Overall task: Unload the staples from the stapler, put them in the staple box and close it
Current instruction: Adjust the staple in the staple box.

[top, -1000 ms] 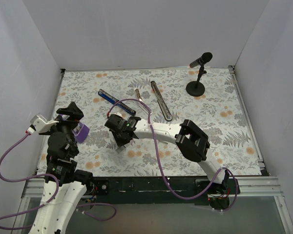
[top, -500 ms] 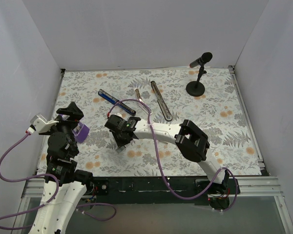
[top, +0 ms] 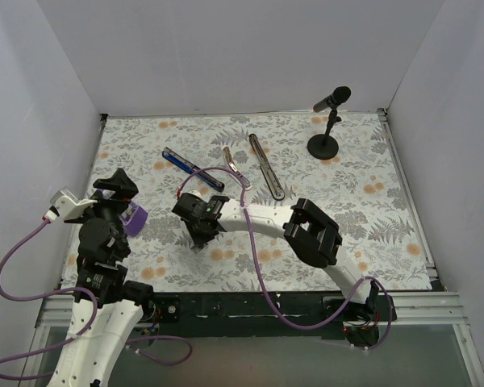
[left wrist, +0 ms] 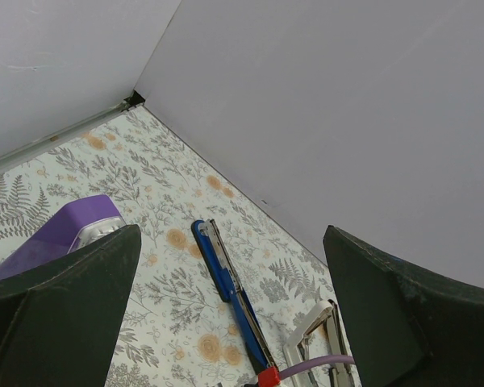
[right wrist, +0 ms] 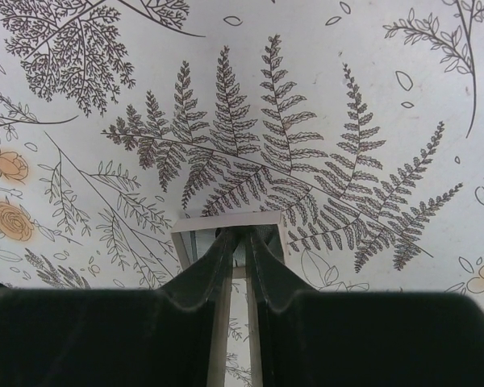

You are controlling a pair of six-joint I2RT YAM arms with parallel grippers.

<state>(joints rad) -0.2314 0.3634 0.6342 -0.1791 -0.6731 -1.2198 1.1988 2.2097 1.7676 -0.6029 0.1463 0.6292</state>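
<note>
The stapler lies opened out on the floral mat, with its blue-and-black arm (top: 192, 170), silver channel (top: 235, 164) and black base (top: 267, 167) fanned apart. My right gripper (top: 197, 240) is low over the mat in front of the stapler. Its closed fingertips are at a small, open, white-rimmed box on the mat, just below the fern pattern in the right wrist view (right wrist: 244, 238). My left gripper (top: 117, 187) hangs wide open at the left, holding nothing. The left wrist view shows the blue arm (left wrist: 226, 278) and channel (left wrist: 319, 330) between its fingers (left wrist: 232, 234).
A small purple block (top: 134, 216) sits by the left gripper, also seen in the left wrist view (left wrist: 60, 234). A black microphone on a round stand (top: 326, 121) is at the back right. White walls enclose the mat on three sides.
The right arm has drifted slightly left. The left arm has not moved.
</note>
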